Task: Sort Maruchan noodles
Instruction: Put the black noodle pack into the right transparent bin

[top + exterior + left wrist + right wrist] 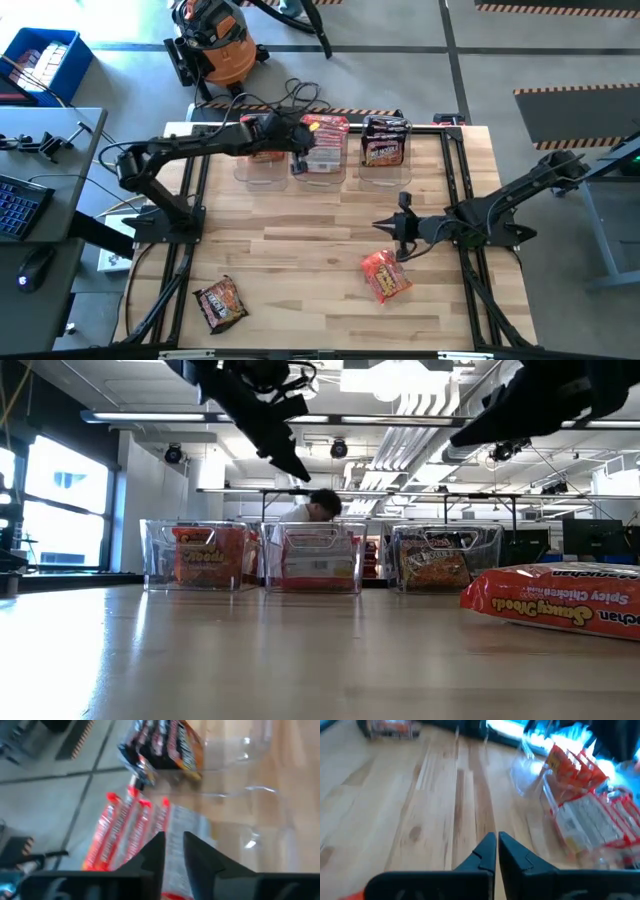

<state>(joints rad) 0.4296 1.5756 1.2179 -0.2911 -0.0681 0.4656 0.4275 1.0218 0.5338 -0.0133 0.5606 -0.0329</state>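
Mostly sorted: three clear plastic bins (322,165) at 12 o'clock hold packets, while the orange-red crinkly packet (386,275) at 5 and the dark brown packet (220,303) at 7 are left; the left gripper (303,137) over the middle bin and the right gripper (382,226) near centre both have their fingers nearly together, empty.

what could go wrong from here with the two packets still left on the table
The orange packet lies right below the right gripper; a shallow descent could shove it instead of gripping it. The dark packet sits near the table's front edge, so a nudge might slide it off. The left gripper hangs over the middle bin and could clip it.
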